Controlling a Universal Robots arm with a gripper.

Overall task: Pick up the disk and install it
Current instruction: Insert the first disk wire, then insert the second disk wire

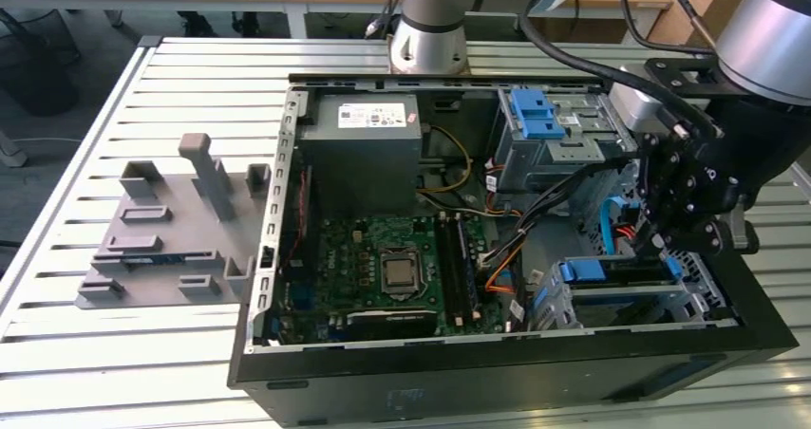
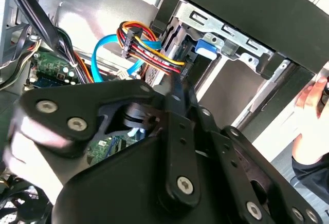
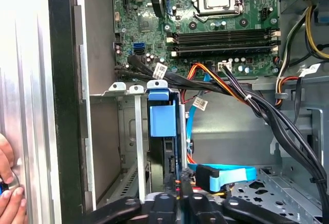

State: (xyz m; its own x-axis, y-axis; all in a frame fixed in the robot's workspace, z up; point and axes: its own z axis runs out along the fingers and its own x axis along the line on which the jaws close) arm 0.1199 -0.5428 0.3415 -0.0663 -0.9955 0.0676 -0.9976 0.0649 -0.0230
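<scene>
1. An open computer case lies on its side on a slatted metal table, with the green motherboard facing up inside it.
2. The robot arm reaches into the case from the exterior view's right, and its black gripper hangs just above the drive cage in the case's near corner on that side.
3. The disk stands on edge in a slot of that cage; in the first wrist view its blue plastic frame and tab show at the top, with the dark body running down toward the gripper's fingertips.
4. In the exterior view the same disk shows as a blue-edged slab directly under the gripper.
5. The fingers sit close together around the disk's narrow edge, but whether they are pressing on it or merely beside it cannot be told.
6. Bundled cables, black, orange and red, cross the case just beside the cage, and a flat blue cable lies near the gripper.
7. A grey power supply box sits at the far end of the case, and a second cage with a blue latch stands near it.
8. A grey plastic holder rests on the table on the exterior view's left, well apart from the case.
9. A person's hand rests on the outside of the case wall in the first wrist view.
</scene>
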